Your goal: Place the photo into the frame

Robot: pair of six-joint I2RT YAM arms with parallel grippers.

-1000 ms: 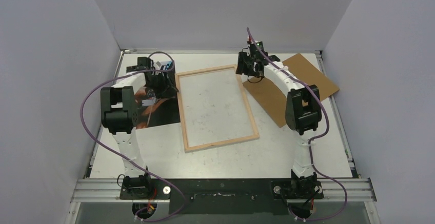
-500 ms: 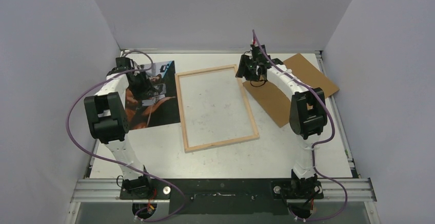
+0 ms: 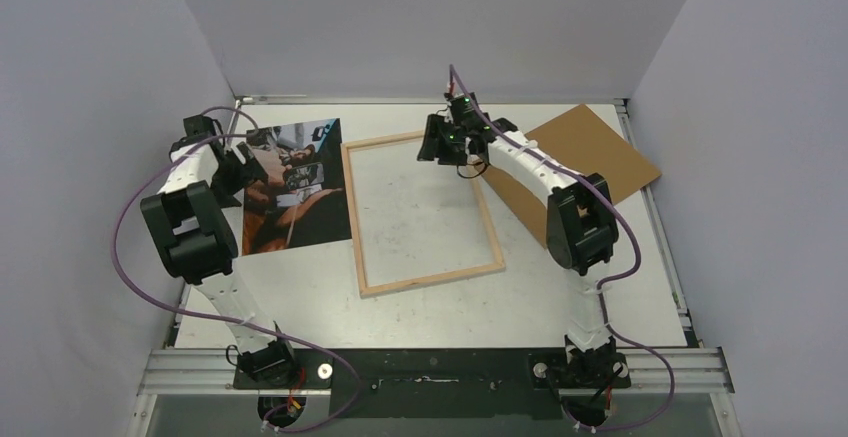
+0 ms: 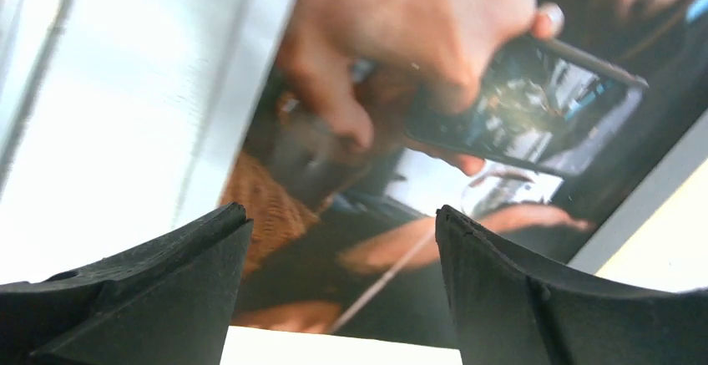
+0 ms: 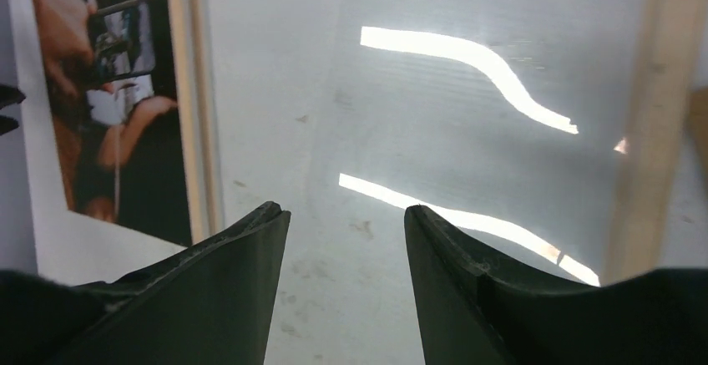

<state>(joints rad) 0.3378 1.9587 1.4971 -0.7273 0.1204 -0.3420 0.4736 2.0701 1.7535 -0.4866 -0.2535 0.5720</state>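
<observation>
The photo [image 3: 295,182] lies picture side up on the table at the left, and fills the left wrist view [image 4: 467,89]. The frame [image 3: 352,217] lies flat beside it on the right, wood side up, with the table showing through its glass. My left gripper [image 3: 236,162] is open and empty, low over the photo's left edge, with the picture between its fingers [image 4: 342,240]. My right gripper [image 3: 442,143] is open and empty above the frame's far end. Its view [image 5: 346,223] looks down on the glass between the wood rails [image 5: 196,106].
A flat brown backing board [image 3: 585,162] lies at the back right, partly under the right arm and touching the frame's right rail. White walls close in the table on the left, back and right. A metal rail runs along the near edge.
My left gripper has swung left, off the middle of the photo to its left edge, uncovering the picture. My right gripper has moved left from the frame's far right corner over its far end.
</observation>
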